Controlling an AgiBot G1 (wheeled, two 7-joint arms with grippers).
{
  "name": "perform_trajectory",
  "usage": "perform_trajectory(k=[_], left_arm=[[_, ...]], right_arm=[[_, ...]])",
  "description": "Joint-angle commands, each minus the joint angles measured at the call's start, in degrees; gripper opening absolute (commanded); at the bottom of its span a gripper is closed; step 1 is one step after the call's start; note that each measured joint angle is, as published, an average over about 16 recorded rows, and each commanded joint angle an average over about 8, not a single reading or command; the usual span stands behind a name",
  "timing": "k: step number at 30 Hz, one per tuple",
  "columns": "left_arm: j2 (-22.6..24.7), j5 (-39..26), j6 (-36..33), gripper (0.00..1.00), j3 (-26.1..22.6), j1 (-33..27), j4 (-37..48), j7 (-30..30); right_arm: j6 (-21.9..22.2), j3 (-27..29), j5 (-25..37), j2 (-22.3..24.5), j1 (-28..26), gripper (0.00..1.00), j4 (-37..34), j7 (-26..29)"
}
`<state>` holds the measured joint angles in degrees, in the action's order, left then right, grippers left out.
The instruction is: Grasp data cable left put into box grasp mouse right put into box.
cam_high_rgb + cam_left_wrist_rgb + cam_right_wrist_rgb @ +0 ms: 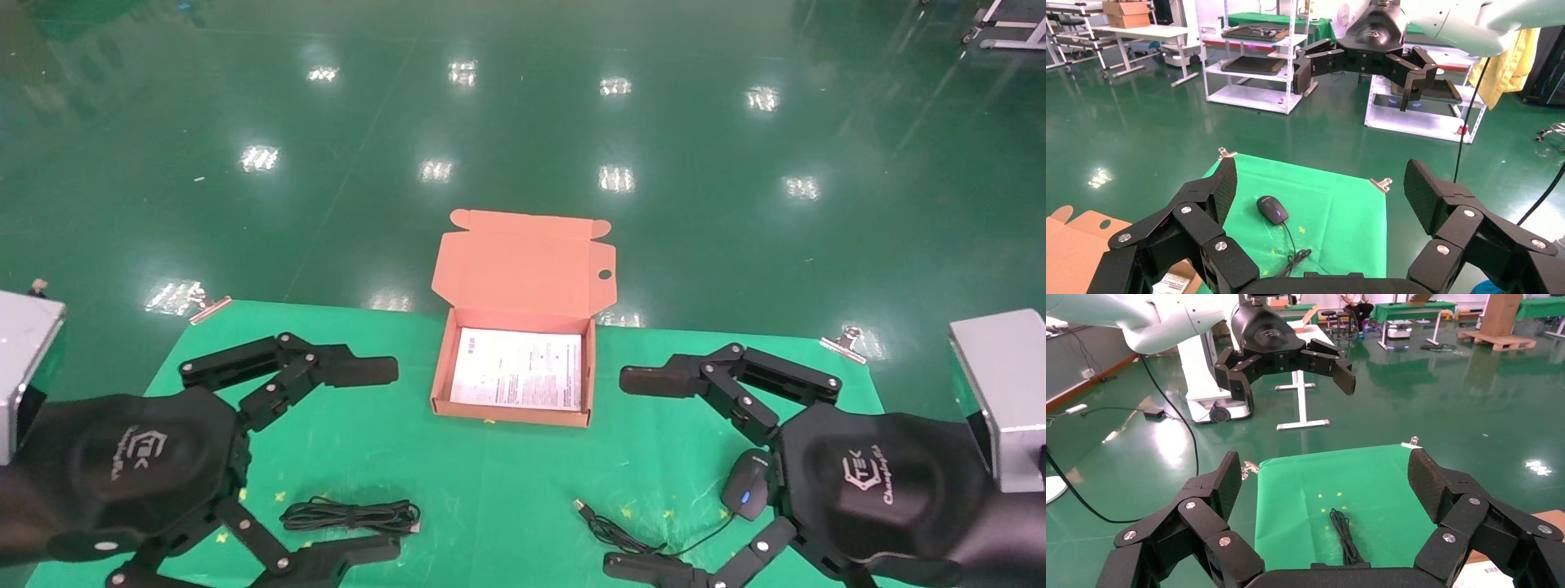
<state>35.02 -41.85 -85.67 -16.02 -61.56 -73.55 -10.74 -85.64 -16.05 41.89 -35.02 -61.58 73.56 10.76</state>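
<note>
Head view, left pincer (372,459): spread wide and holding nothing, hovering over the left half of the bench (490,474).
Head view, data cable (351,514): lying near the front edge of the bench, between the left pincer's fingers; long axis running along that front edge.
Head view, right pincer (633,474): spread wide, empty, hanging over the right half.
Head view, mouse (745,484): sitting near the front edge, just beside the right pincer's palm, its cord trailing toward the bench's middle.
Head view, box (441,371): standing open at the middle of the far edge, nothing in it but the printed sheet.
Left wrist view: left fingers (1214,196) parted; mouse (1272,209) showing beyond them, under the right pincer (1359,73).
Right wrist view: right fingers (1220,484) parted; data cable (1343,536) lying lengthwise between them, under the left pincer (1291,376).
Judgement: the left arm is nearer the cable; a straight descent should be closing across its short side.
</note>
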Motion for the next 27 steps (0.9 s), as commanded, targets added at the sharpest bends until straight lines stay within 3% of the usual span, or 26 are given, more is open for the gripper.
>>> perform_trajectory(k=[1, 27], left_arm=[[0.0, 0.0, 0.0, 1.0, 0.0, 0.0, 0.0, 0.0], [-0.1, -0.6, 0.1, 1.0, -0.1, -0.4, -0.1, 0.3]], right_arm=[[0.0, 0.0, 0.0, 0.0, 0.0, 1.0, 0.0, 0.0], [0.1, 0.0, 0.0, -0.1, 0.0, 1.0, -0.1, 0.0]])
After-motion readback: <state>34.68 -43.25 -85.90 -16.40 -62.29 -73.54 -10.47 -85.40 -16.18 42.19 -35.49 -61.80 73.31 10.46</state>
